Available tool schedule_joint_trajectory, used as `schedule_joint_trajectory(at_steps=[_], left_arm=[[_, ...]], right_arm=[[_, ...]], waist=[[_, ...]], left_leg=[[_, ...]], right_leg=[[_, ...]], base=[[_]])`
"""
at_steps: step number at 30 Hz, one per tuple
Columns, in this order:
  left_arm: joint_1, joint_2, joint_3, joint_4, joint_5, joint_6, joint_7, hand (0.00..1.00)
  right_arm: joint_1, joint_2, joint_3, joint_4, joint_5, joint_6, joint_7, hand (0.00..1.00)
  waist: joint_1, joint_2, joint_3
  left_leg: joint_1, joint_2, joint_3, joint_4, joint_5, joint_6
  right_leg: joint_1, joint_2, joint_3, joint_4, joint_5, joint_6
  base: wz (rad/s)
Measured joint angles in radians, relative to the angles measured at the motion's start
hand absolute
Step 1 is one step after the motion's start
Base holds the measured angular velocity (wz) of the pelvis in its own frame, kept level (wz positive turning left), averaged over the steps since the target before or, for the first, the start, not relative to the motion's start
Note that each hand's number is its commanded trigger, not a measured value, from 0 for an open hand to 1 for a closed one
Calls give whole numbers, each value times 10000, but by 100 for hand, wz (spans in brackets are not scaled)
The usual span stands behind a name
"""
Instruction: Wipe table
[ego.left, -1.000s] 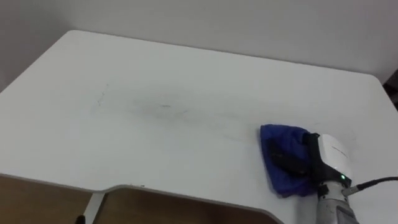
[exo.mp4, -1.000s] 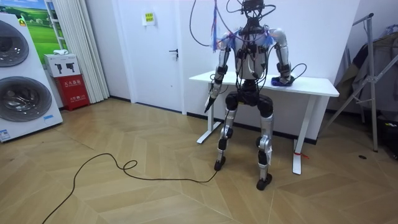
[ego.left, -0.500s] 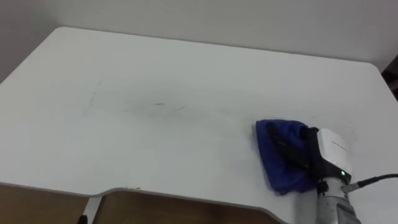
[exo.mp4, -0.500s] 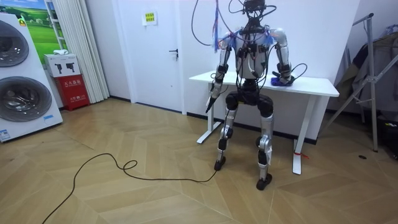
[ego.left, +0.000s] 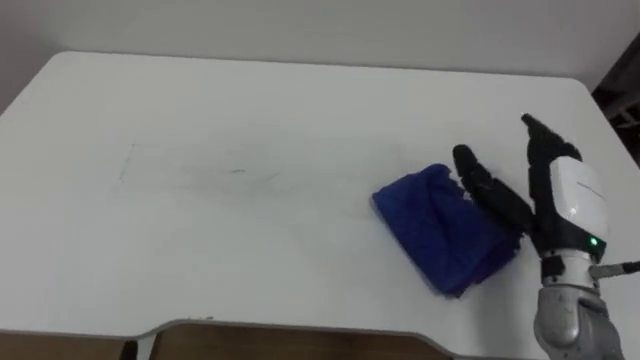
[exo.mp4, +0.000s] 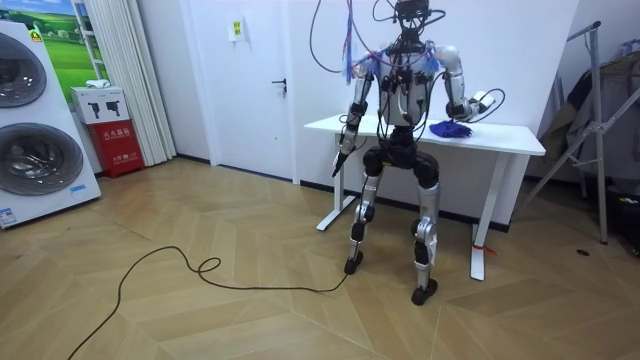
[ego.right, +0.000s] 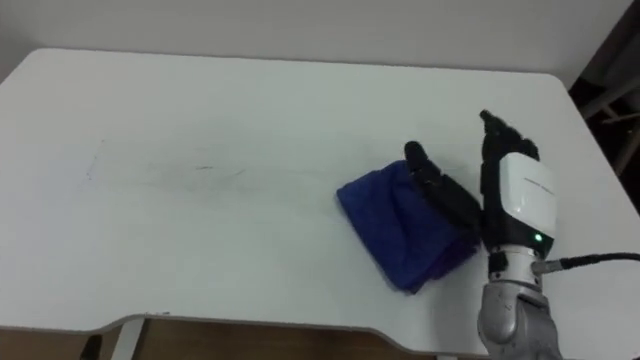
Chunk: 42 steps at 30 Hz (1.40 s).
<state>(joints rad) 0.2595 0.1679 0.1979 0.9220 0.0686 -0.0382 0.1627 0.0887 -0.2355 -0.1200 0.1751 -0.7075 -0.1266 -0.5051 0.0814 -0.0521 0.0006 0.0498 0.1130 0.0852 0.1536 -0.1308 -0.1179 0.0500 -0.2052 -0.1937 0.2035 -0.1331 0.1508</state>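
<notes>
Over on the right half of the surface (ego.left: 250, 110), big change from a second ago: right hand (ego.left: 562, 190) no longer pressed flat on the blue cloth (ego.left: 440, 228) but lifted up, fingers (ego.left: 490, 192) stretched out straight, gripping nothing. Blue cloth left lying on the surface, fingers hovering over its right edge, a lot more of the fabric showing than before. Same story from the room view, hand raised above the cloth instead of resting on it. Left hand (exo.mp4: 342, 150) hanging down by the surface's near edge, can't tell its state from that far off. Surface itself: white, smooth, matte, rounded corners, a few faint grey smudges (ego.left: 235, 172) left of the middle, white legs underneath. Round about: herringbone wood floor (exo.mp4: 200, 300), white door (exo.mp4: 250, 80), plus washing machine (exo.mp4: 25, 120) and red box (exo.mp4: 118, 135) off at the room view's left. Cloth soft and fuzzy-looking, rumpled into a rough wedge.
</notes>
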Motion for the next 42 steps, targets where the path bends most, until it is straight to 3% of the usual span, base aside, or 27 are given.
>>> schedule_joint_trajectory(at_steps=[3, 16, 24, 31, 35, 42], left_arm=[[48, -10, 263, 210, -10, -7, 20, 0], [696, -16, 773, 285, 11, -9, 5, 0], [648, -16, 793, 259, 7, 176, 6, 0], [837, -3, 1064, 181, -213, 294, 43, 0], [834, -51, 1285, 182, -443, 285, 127, 0], [632, -125, 1379, 436, -582, 271, 224, 0]], right_arm=[[24, -3, -411, -69, 195, -102, -373, 0], [207, -63, -2709, -11, 2815, -258, -1450, 0], [521, -134, -3608, 2277, 5280, -190, -2074, 0], [648, -146, -4215, 3647, 7751, -168, -2960, 0], [742, -158, -4618, 5297, 9885, -375, -2937, 0], [1413, 395, -4304, 7870, 11048, -357, -2320, 0]], waist=[[-72, -58, -30], [-821, -150, -17], [-1133, -260, -25], [-1469, -219, -23], [-1718, -178, -111], [-1827, -71, -110]], left_leg=[[-11, 2, 1, -12, 0, 1], [32, 8, 13, 10, -35, 2], [33, 7, 21, 22, -93, -25], [50, 8, 188, 140, -250, -8], [-127, 10, 186, 145, -235, 32], [-128, 5, 193, 106, -244, 30]], right_leg=[[13, 0, 0, 18, -1, 2], [-2, -15, -21, 27, 1, 2], [-14, -25, -22, 30, 1, 4], [6, -44, 30, 2, -34, 57], [-100, -67, 25, 50, -35, 58], [-110, -64, 28, 55, -42, 70]], base=[[0], [-1], [0], [-6], [0], [0]])
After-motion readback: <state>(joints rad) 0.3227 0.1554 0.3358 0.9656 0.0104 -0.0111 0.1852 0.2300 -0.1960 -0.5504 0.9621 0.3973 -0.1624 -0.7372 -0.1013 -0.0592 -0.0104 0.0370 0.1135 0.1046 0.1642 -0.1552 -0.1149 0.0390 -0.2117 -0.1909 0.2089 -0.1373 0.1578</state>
